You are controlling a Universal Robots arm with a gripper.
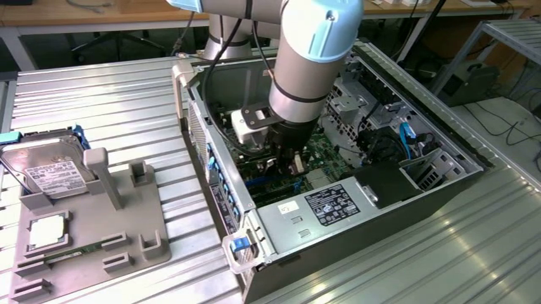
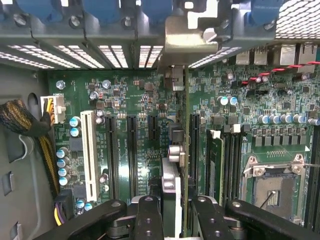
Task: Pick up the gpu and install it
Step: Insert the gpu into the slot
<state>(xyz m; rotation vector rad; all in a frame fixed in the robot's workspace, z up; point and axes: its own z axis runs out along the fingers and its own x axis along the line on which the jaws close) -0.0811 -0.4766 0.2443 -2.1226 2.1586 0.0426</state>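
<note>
In the exterior view we see the arm (image 1: 308, 57) reaching down into the open case (image 1: 406, 209), which lies on its side on the ribbed metal tabletop (image 1: 101, 95). The hand (image 1: 287, 157) is low inside the case, just above the green motherboard (image 1: 325, 155), and from here we cannot make out what it carries. Well apart from it, toward the exterior view's left, a grey tray (image 1: 93, 247) sits on the tabletop with a hard drive (image 1: 50, 170) propped at its far end. In the wrist view we look along the hand (image 2: 176, 220) onto the motherboard (image 2: 125, 100). Its two black fingers (image 2: 147, 220) are closed on the gpu (image 2: 172, 187), which we see edge-on between them. The card stands on its edge over the board and runs away from the hand in line with the long black slots. It sits between those slots and the memory stick (image 2: 215, 170) upright in its own slot. The card's silver bracket (image 2: 192, 30) is at the far end, by the row of vented slot covers (image 2: 75, 52) on the case's rear wall. We cannot tell whether the card's lower edge is seated in a slot. A white slot (image 2: 90, 155) lies off to one side of the card and the empty processor socket (image 2: 272, 187) off to the other.
</note>
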